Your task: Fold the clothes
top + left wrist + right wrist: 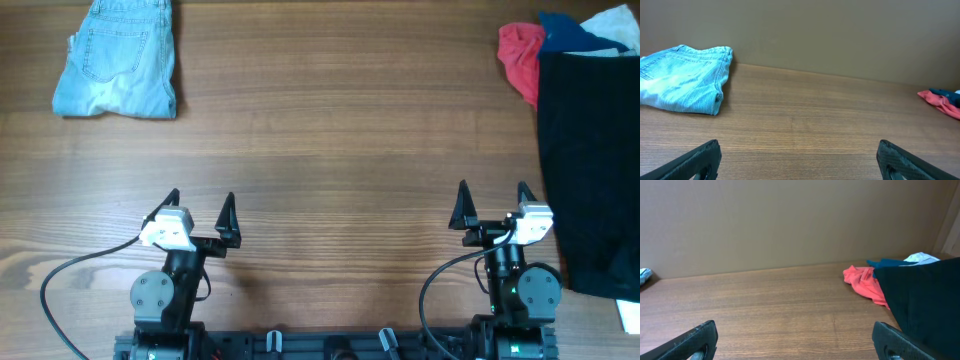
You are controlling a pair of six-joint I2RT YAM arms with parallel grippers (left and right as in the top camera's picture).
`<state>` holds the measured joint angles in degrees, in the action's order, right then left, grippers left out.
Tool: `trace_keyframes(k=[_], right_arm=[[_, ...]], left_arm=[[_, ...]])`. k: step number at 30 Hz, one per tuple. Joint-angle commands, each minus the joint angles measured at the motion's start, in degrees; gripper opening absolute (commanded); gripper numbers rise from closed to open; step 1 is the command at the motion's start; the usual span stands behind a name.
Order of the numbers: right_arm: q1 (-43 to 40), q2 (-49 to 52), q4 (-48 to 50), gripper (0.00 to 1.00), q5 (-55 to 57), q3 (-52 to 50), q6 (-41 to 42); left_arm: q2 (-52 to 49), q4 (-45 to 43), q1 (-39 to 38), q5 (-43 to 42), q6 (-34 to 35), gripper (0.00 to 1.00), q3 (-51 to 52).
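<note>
1. Tan wall closes off the far side, and a wood-grain table (330,140) spreads out in front of you, with both arms parked at its near edge.
2. You find one of the clothes (590,170), a large black piece, along the right side of the table. It runs from the far right corner down to beside the right claw, and its outer part leaves the overhead view.
3. Your left claw (201,198) is spread apart and empty over bare wood. Your right claw (492,188) is also spread apart and empty, near the black edge but not touching it.
4. Expect the cloth to be soft, limp and light. It will likely sag from any pinch, keep no shape, and drag on the wood instead of sliding cleanly.
5. Take hold at an edge or corner, not in the middle of the panel, where a pinch may lift only one layer. The long left edge beside your right claw looks like the easiest reach.
6. You cannot tell from these views where the waistband or hems lie, so treat the layout as unknown until the piece is spread.
7. Watch the far end: a red cloth (520,55) lies against the black edge, with a navy piece (570,32) beside it. A pull there may carry them along.
8. The jeans (120,60) sit well apart in the far left corner.
</note>
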<state>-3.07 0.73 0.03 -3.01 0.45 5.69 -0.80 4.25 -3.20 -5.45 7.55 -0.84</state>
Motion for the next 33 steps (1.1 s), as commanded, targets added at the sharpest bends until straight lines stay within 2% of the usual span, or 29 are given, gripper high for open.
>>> trace_keyframes(k=[1,18,20,22,26,28,30,33], right_arm=[[-0.3,-0.1,0.1,1.0,-0.9,-0.2,-0.8],[-0.3,-0.1,0.4,1.0,-1.5,-0.2,0.4],[-0.3,-0.1,0.8,1.0,-4.6,-0.2,10.5],[-0.3,-0.1,1.2,1.0,-2.5,-0.2,16.4],[-0.3,-0.1,9.8,1.0,-2.2,-0.2,31.9],[-0.3,0.0,16.5,1.0,-2.6,-0.1,30.4],[-0.3,0.9,25.6,1.0,-2.5,0.8,24.6],[-0.3,9.7,25.3,1.0,5.6,10.5,11.1]], left_arm=[[0.5,0.2,0.4,-0.9,-1.2,1.0,0.2],[0.4,0.2,0.4,-0.9,-1.2,1.0,0.2],[0.4,0.2,0.4,-0.9,-1.2,1.0,0.2],[0.4,0.2,0.4,-0.9,-1.2,1.0,0.2],[0.4,0.2,0.4,-0.9,-1.2,1.0,0.2],[0.4,0.2,0.4,-0.9,-1.2,1.0,0.2],[0.4,0.2,0.4,-0.9,-1.2,1.0,0.2],[0.4,0.2,0.4,-0.9,-1.2,1.0,0.2]])
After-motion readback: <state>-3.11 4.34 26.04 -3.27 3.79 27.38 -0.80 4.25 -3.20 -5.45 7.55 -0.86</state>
